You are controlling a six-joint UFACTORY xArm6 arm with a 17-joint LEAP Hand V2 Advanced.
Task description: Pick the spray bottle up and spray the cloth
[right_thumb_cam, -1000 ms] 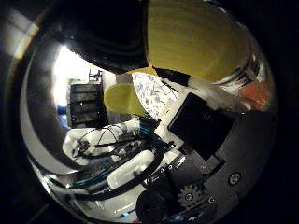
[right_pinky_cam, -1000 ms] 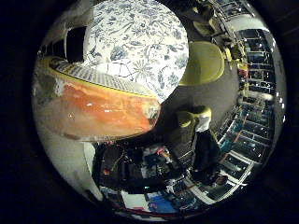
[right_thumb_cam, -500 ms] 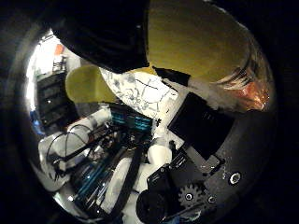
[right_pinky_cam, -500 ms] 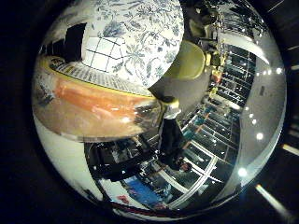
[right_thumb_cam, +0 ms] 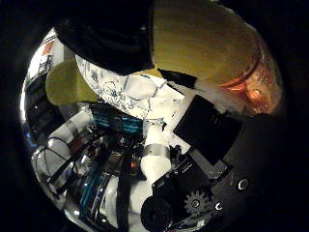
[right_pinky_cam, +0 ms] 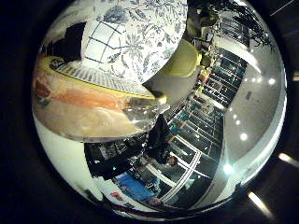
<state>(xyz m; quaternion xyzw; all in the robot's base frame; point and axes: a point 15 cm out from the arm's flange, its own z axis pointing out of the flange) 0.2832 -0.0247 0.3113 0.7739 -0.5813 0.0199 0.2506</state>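
The spray bottle (right_pinky_cam: 88,109) lies right against my palm: clear body with orange liquid, ribbed yellow top. In the thumb side view its yellow head (right_thumb_cam: 203,43) fills the upper part. My hand (right_thumb_cam: 207,145) is shut on it, with black finger parts (right_thumb_cam: 108,41) wrapped beside the yellow head. The bottle hangs clear of the table. The cloth (right_pinky_cam: 105,42), white with dark grid lines, lies flat on the flower-patterned table beyond the bottle's top.
A round table with a blue-flowered cover (right_pinky_cam: 149,28) carries the cloth. A yellow-green chair (right_pinky_cam: 184,60) stands beside it. Shelving (right_pinky_cam: 210,102) lines the room behind. My white arm (right_thumb_cam: 154,159) shows under the hand.
The whole picture has swung, so the hand has turned with the bottle in it. The bottle stays against the palm. The cloth now shows more fully past the bottle's top.
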